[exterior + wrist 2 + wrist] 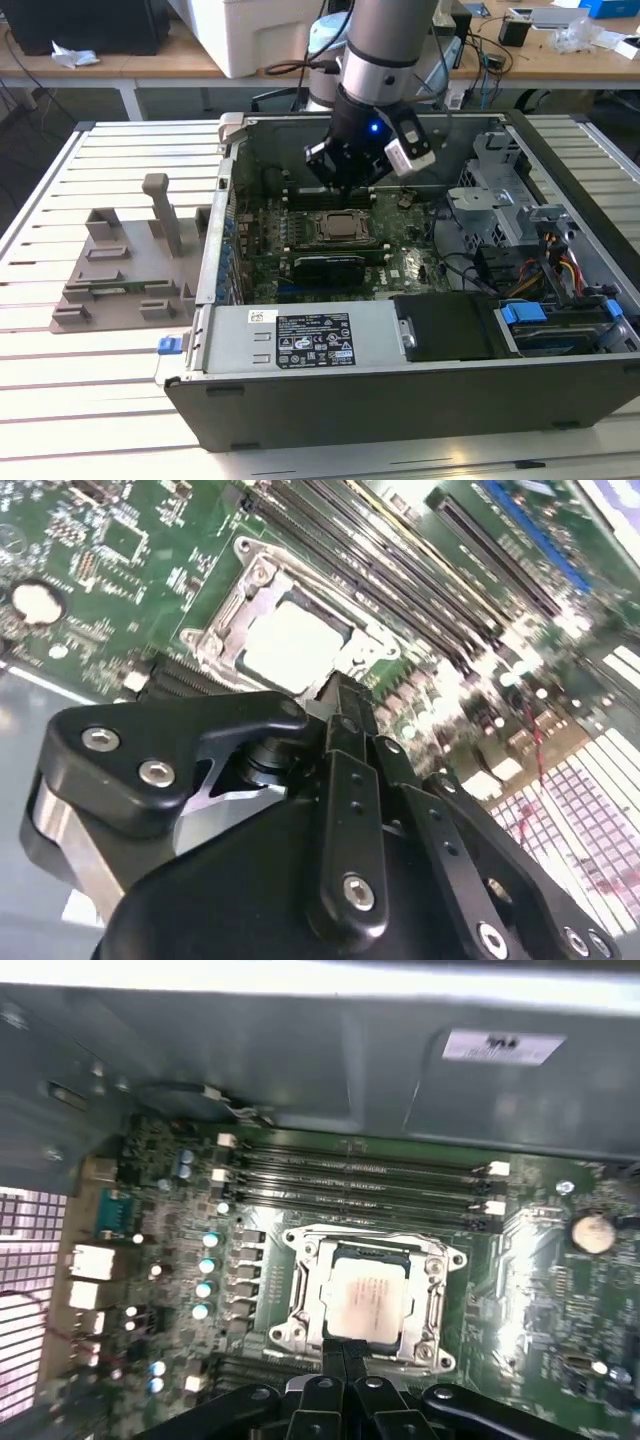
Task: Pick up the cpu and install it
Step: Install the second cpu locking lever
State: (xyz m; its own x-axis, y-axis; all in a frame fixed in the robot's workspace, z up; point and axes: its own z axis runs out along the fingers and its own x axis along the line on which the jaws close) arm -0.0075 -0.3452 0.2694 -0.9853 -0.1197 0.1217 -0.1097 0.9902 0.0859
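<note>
The cpu (342, 226) (295, 645) (368, 1298), a small square chip with a silvery top, lies flat inside the metal socket frame (300, 1295) on the green motherboard (400, 270). My gripper (346, 188) (345, 692) (345, 1350) hangs inside the open computer case just above the socket's edge. Its two thin black fingers are pressed together and hold nothing. In both wrist views the fingertips sit at the rim of the socket, beside the chip and apart from it.
The grey case wall (300, 400) rings the board. Memory slots (360, 1175) run beside the socket, and a dark card (325, 265) lies on its other side. A drive cage (490, 190) and cables (560, 265) fill the exterior view's right. A grey holder tray (110, 280) stands on the slatted table.
</note>
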